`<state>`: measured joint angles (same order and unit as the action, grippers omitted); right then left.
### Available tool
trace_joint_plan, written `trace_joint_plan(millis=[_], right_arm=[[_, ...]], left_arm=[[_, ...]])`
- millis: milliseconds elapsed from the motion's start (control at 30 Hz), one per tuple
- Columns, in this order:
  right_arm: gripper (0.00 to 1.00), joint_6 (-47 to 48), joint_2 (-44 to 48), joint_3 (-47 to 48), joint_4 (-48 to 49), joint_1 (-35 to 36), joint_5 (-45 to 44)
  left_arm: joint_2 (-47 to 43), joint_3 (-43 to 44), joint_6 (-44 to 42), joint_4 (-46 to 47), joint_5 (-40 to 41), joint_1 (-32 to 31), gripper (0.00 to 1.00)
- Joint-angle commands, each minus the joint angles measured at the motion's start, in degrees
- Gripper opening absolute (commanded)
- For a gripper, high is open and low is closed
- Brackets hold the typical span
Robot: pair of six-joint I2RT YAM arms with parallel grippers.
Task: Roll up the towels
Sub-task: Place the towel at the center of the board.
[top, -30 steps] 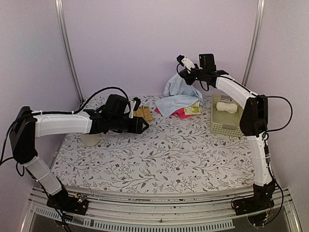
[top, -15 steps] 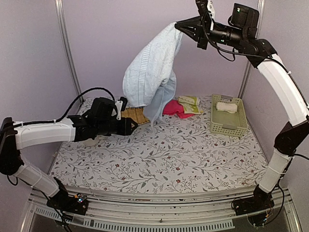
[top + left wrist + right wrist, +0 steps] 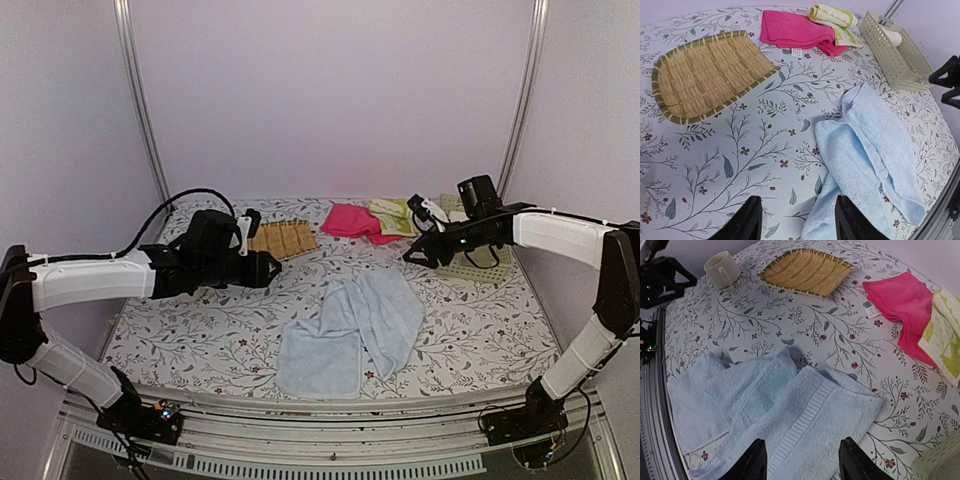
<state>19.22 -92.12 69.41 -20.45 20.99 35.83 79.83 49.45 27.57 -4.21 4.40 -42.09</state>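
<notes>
While the left hand [image 3: 797, 212] and right hand [image 3: 802, 450] gape empty, the green basket [image 3: 892, 57] holds a rolled cream towel [image 3: 894, 36].

In the top view the right arm crosses the pale green basket [image 3: 468, 271] and hides most of it. The cup [image 3: 722, 269], plain in the right wrist view, cannot be made out behind the left arm from above. The right wrist view cuts the yellow-green towel [image 3: 946, 335] at its right edge and catches only a corner of the basket. The light blue towel [image 3: 865, 150] runs off the bottom of both wrist views. The cream towel [image 3: 894, 36] sits half behind the basket wall. The label [image 3: 796, 51] on the pink towel [image 3: 795, 30] is too small to read. The left gripper [image 3: 796, 210] shows only its fingertips [image 3: 747, 222].
</notes>
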Motion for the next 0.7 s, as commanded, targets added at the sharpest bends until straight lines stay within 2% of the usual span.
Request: trace_joint_plan(millis=[0, 67, 167, 233, 367, 500, 567, 667], right_arm=[[0.57, 5.3, 12.0, -7.8, -1.4, -0.9, -5.1], [0.61, 8.3, 15.0, -9.4, -2.9, -1.0, -5.5], [0.71, 13.8, 18.1, -9.8, -7.5, -1.0, -0.1], [1.00, 15.4, 18.3, -9.8, -10.5, -0.9, 2.3], [0.99, 19.0, 19.2, -12.4, -12.9, -0.9, 5.2], [1.00, 24.4, 15.0, -12.5, -16.7, 0.9, 5.3], [0.86, 24.4, 10.9, -9.3, -17.8, 3.4, 2.1], [0.57, 23.2, 5.2, -5.5, -19.6, 5.6, 1.4]], left_arm=[[1.2, 0.4, -1.8, -0.7, -1.9, 0.3, 0.51], [2.8, 1.4, -2.9, -1.6, -4.9, 0.3, 0.50], [4.9, 3.0, -4.7, -4.7, -10.5, -0.2, 0.47], [5.2, 3.6, -6.3, -7.4, -12.7, -1.1, 0.44], [5.0, 5.2, -9.4, -13.3, -13.7, -5.6, 0.39], [4.9, 5.6, -10.2, -16.5, -13.9, -10.3, 0.24], [5.5, 5.3, -9.9, -16.6, -14.1, -12.6, 0.15], [7.7, 5.0, -9.7, -17.0, -13.8, -16.8, 0.08]])
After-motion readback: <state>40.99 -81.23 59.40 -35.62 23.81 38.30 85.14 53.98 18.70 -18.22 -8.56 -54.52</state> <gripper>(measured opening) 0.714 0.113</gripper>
